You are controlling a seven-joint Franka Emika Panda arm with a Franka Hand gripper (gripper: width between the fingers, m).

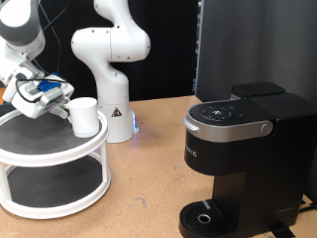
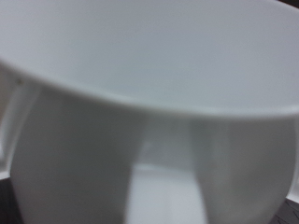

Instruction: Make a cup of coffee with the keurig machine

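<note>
White ceramic first: the cup (image 1: pixel 84 116) standing upright on the upper tier of a round two-level stand (image 1: pixel 30 151), at the exterior view's left. Right beside it, the gripper (image 1: pixel 56 99), reaching in from the left with its fingertips at the mug's side. Cannot tell from either view whether the jaws are wide, narrow or clamped; contact itself unclear, too small and partly masked by the blue-and-white hand. From the wrist view, little but the cup (image 2: pixel 149 112), blurred and filling most of the picture, rim curving across and wall below, so pressed very close ahead of the jaws.

Well apart from the jaws, across the tabletop toward the exterior view's right, the keurig machine (image 1: pixel 243 164), lid down, round drip base bare of any mug.

Step in hand, by judgement: fetching the cup off the stand, at the grasping stage and not yet lifted. Needed for that: a firm, centred hold on the handle, kept level. Risks: smooth glazed surface slipping, or a nudge sliding the mug toward the tier's edge.
</note>
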